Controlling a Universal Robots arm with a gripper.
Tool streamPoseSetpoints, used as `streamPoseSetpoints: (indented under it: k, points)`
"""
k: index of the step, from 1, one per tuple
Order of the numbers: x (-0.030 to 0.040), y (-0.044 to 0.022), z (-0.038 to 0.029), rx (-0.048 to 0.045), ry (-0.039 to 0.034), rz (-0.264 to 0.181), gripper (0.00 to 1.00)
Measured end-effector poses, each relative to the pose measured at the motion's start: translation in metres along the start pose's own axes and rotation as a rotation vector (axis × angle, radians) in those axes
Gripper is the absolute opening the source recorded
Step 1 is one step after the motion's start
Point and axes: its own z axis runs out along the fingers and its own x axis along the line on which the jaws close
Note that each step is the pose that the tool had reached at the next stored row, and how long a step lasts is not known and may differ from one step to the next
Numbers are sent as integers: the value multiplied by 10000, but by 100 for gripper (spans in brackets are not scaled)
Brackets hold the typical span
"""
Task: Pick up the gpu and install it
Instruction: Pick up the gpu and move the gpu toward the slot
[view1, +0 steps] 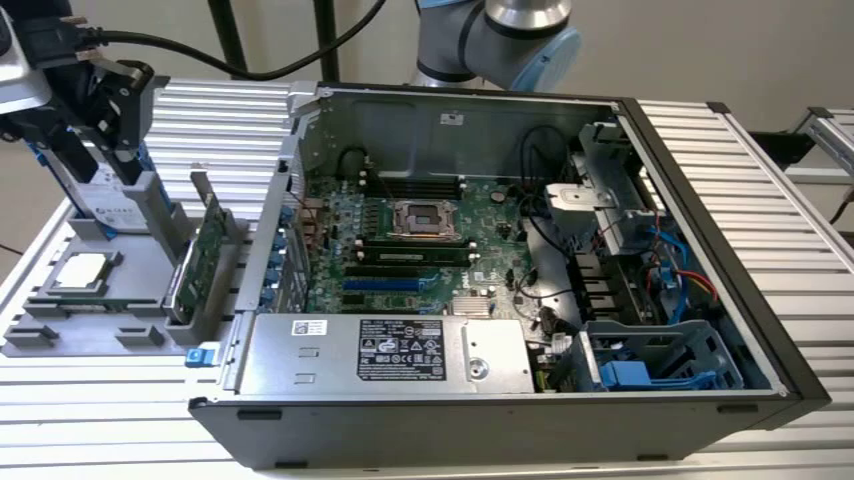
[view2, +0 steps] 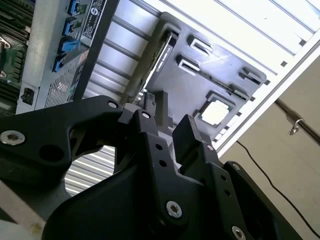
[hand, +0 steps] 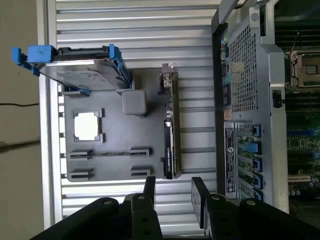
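The gpu stands on edge in a slot of the grey holder, just outside the open computer case on the exterior view's left. Both wrist views show it edge-on as a thin dark strip. My gripper hangs high over the gpu. In both wrist views the gripper is open with nothing between its black fingers, well above the card.
A square silver processor chip lies in the holder, and the silver hard drive with blue tabs stands at its end. Inside the case lie the motherboard with its blue slots and a power supply. Everything rests on a ribbed aluminium table.
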Motion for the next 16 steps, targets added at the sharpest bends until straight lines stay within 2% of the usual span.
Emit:
streamPoseSetpoints:
  k: [9,16]
  points:
    - [-17,0,10,1,1,0,0]
    - [-20,-3,59,1,2,0,0]
